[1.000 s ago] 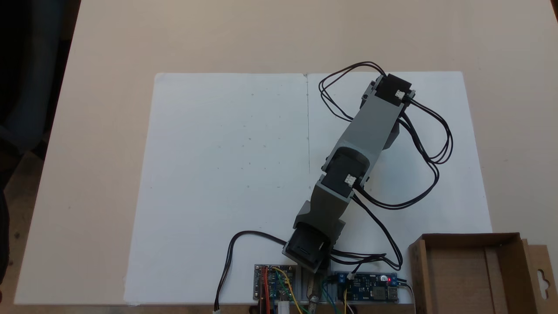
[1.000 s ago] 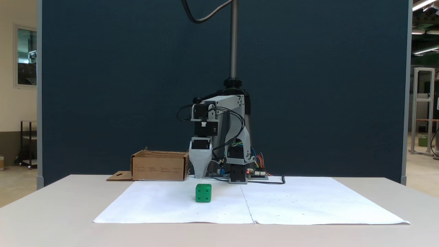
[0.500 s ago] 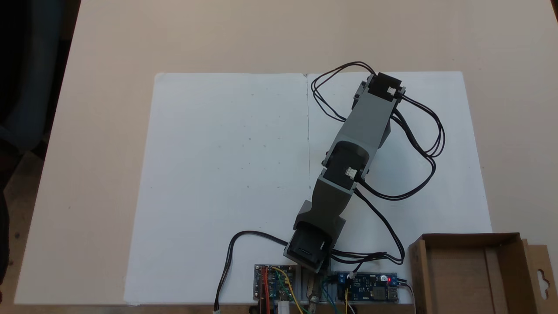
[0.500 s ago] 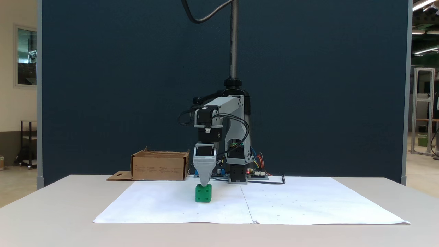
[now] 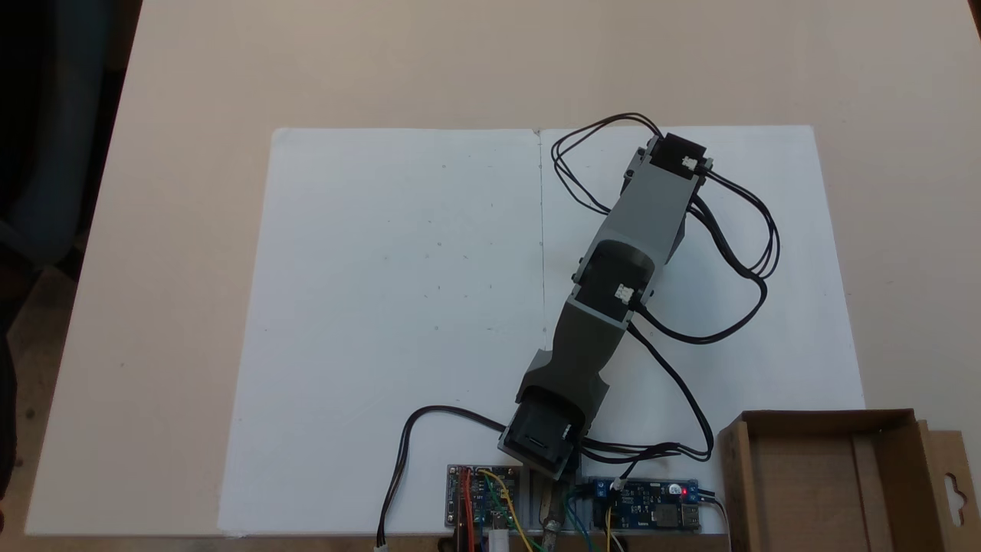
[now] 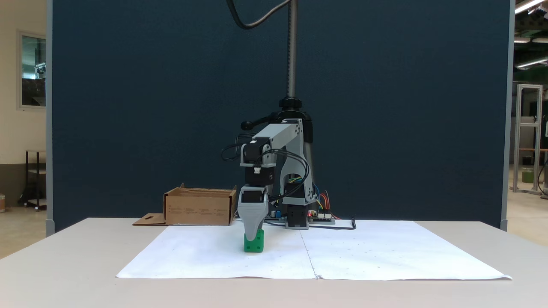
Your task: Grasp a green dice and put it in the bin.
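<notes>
The green dice point(image 6: 257, 247) sits on the white paper, left of the centre fold in a fixed view from the front. My gripper point(image 6: 252, 236) points down at a slant on it, and its grey tip overlaps the dice's upper left part. A single grey jaw faces that camera, so the jaw opening cannot be read. In a fixed view from above, the arm's wrist point(image 5: 673, 159) hides both the gripper and the dice. The bin point(image 5: 824, 418), a shallow brown cardboard box, stands at the lower right there, and behind and left of the dice point(image 6: 199, 208) from the front.
White paper point(image 5: 398, 307) covers the middle of the tan table. Circuit boards point(image 5: 647, 506) and coloured wires lie by the arm's base. Black cables point(image 5: 755, 253) loop out to the right of the arm. A dark blue partition point(image 6: 128, 107) stands behind the table.
The gripper has come down and shifted slightly toward the dice, from hanging above it to overlapping its top. The dice has stayed in place.
</notes>
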You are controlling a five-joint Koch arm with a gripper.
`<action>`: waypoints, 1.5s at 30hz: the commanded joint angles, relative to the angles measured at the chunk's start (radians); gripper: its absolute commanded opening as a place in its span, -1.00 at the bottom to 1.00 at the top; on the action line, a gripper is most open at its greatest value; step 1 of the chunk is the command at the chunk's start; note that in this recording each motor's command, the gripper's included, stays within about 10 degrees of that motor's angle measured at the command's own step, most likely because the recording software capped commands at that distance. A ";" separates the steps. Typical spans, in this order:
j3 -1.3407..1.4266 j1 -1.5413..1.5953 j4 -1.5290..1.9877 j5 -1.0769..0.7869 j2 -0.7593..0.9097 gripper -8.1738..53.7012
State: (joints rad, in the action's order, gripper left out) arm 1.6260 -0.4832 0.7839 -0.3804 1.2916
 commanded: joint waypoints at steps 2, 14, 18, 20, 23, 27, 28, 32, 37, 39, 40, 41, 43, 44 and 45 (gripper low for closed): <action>0.000 -0.009 -0.032 0.057 0.012 0.67; 0.034 -0.011 -0.052 0.072 -0.002 0.66; 0.054 -0.011 -0.094 0.072 -0.005 0.66; 0.058 -0.011 -0.106 0.071 -0.006 0.66; 0.060 -0.009 -0.117 0.071 -0.008 0.65; 0.060 -0.009 -0.120 0.069 -0.008 0.63; 0.060 -0.009 -0.123 0.069 -0.008 0.63; 0.060 -0.009 -0.152 0.067 -0.011 0.63; 0.060 -0.009 -0.158 0.064 -0.017 0.62; 0.061 -0.009 -0.161 0.061 -0.021 0.62; 0.061 -0.009 -0.163 0.057 -0.023 0.62; 0.063 -0.009 -0.163 0.046 -0.023 0.62; 0.071 -0.009 -0.170 0.028 -0.023 0.62; 0.072 -0.009 -0.172 0.018 -0.023 0.63; 0.074 -0.009 -0.173 0.015 -0.023 0.63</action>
State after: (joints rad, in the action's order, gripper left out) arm 1.7058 -0.4878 0.6381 -0.3574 1.2425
